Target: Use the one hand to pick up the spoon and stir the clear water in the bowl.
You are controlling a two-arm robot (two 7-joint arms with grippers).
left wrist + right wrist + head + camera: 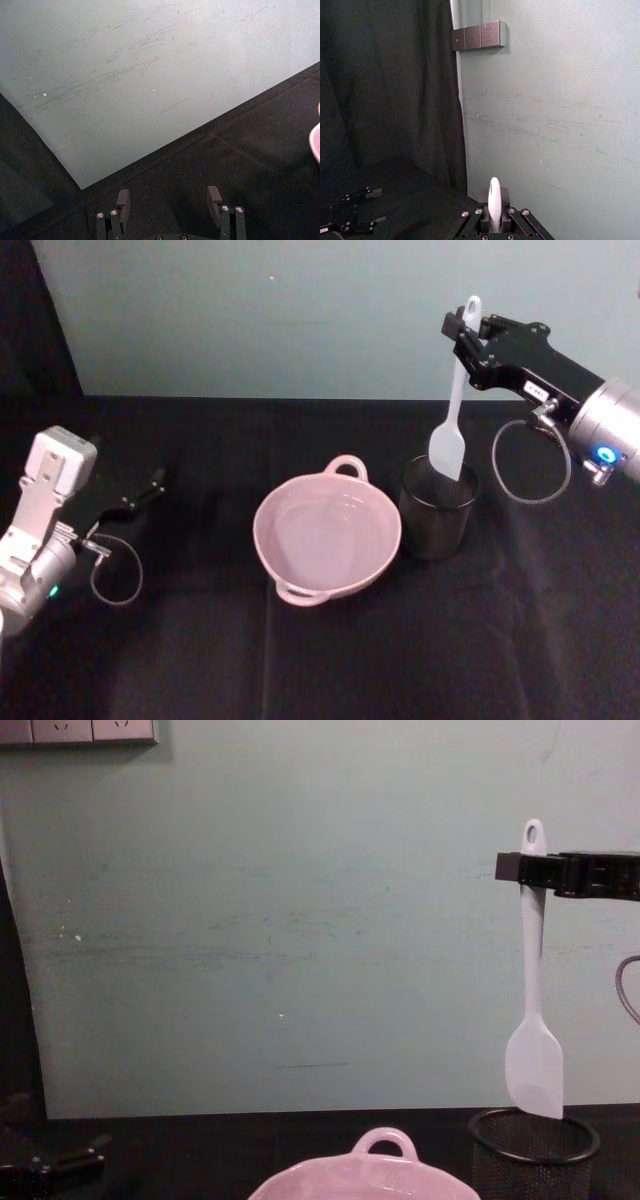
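Observation:
My right gripper [463,338] is high at the back right, shut on the upper handle of the white spoon [452,420]. The spoon [531,1020] hangs upright, its flat blade tip about level with the rim of the black wire-mesh cup [533,1152]. In the right wrist view the spoon's handle end [494,199] stands between the closed fingers. The pale pink bowl [262,540] sits on the black cloth just left of the cup [438,515], holding clear water, its loop handle toward the back. My left gripper [150,485] rests open at the far left, nothing between its fingers [122,202].
The table is covered in black cloth up to a pale green wall [300,920] close behind. A cable loop [530,462] hangs under the right wrist. Free cloth lies in front of the bowl and between the bowl and the left arm.

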